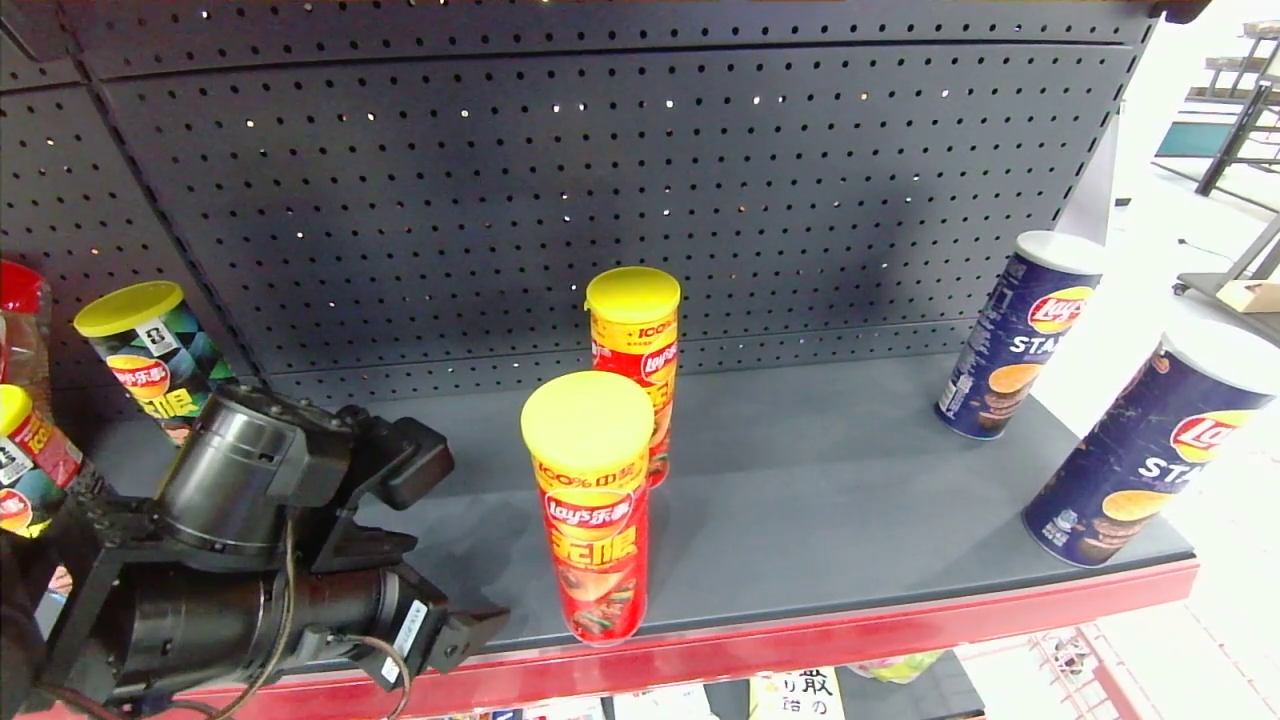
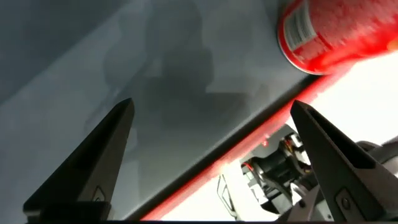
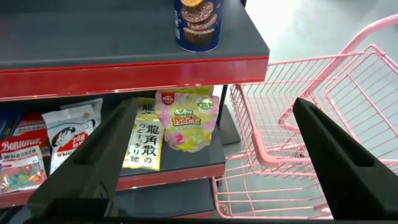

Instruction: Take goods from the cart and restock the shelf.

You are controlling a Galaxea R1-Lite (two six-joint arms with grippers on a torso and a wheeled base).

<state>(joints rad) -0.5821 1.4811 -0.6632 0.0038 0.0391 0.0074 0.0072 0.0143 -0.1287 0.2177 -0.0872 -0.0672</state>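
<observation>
Shelf (image 1: pixel 820 500) deck looks like smooth, matt dark-grey painted metal, with a glossy red front lip (image 1: pixel 900 625). The back pegboard (image 1: pixel 600 180) is the same matt metal, punched full of holes. Red cans (image 1: pixel 592 540) have shiny printed wraps and smooth yellow plastic lids (image 1: pixel 587 420). Blue cans (image 1: pixel 1010 340) are glossy too, with white lids (image 1: pixel 1060 250). Cart (image 3: pixel 292 81) is pink coated wire. Bags (image 3: pixel 186 121) are glossy plastic film. Left gripper (image 2: pixel 211 104) fingers (image 2: pixel 99 168) look like matt black plastic.

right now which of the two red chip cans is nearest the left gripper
The front red can, standing by the shelf's red edge beside the left gripper; the other red can stands farther back.
</observation>
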